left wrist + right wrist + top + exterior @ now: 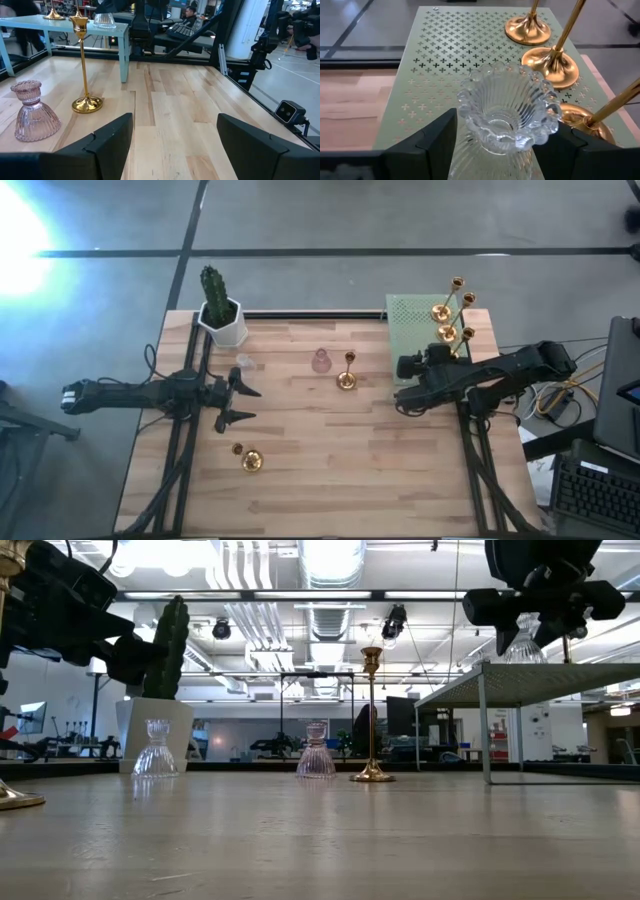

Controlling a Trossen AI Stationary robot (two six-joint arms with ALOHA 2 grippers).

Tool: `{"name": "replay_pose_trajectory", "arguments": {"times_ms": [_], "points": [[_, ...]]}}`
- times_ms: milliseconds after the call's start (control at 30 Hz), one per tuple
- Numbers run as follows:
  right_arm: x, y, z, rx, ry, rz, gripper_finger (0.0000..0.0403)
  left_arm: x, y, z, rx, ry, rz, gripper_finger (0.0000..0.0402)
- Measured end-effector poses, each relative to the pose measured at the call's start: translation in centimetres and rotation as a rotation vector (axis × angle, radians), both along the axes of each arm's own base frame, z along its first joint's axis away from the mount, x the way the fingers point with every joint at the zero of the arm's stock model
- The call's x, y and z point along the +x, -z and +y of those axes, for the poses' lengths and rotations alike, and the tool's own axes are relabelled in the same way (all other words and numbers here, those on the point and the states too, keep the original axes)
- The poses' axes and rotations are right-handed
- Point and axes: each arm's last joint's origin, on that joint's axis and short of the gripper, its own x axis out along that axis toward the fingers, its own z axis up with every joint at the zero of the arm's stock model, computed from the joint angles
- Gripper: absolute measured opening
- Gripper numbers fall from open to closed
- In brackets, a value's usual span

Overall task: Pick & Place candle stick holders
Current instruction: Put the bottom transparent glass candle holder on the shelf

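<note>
Clear glass holder [507, 117] sits betw. your right claw [500, 145] fingers, gripped, over the green perforated shelf [445, 55], far right, beside gold holders [555, 62]. Left claw [238, 402]: wide open, empty, near-left over counter [330, 470]. Pink holder [321, 361] & one gold holder [347, 378] mid-counter.

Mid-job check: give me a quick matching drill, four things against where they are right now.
Things:
1. clear glass holder
2. pink glass holder
3. cactus pot
4. gold holder standing upright

Places:
A. far left corner of the table
B. between the right gripper's jaws, above the green perforated stand
C. near the table's front, left side
D. mid-table, beside an upright gold holder

Pairs: 1-B, 2-D, 3-A, 4-C
</note>
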Motion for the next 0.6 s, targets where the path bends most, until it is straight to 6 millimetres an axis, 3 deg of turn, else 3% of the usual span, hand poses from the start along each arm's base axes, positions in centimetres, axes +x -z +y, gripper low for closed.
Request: {"name": "replay_pose_trajectory", "arguments": {"times_ms": [333,600], "points": [[0.0,0.0,0.1,0.019,0.011,-0.008,0.0224,0.0,0.0,0.0,0.000,0.000,0.000,0.0294],[0.6,-1.5,0.3,0.041,-0.025,-0.025,0.0223,0.0,0.0,0.0,0.000,0.000,0.000,0.0294]]}}
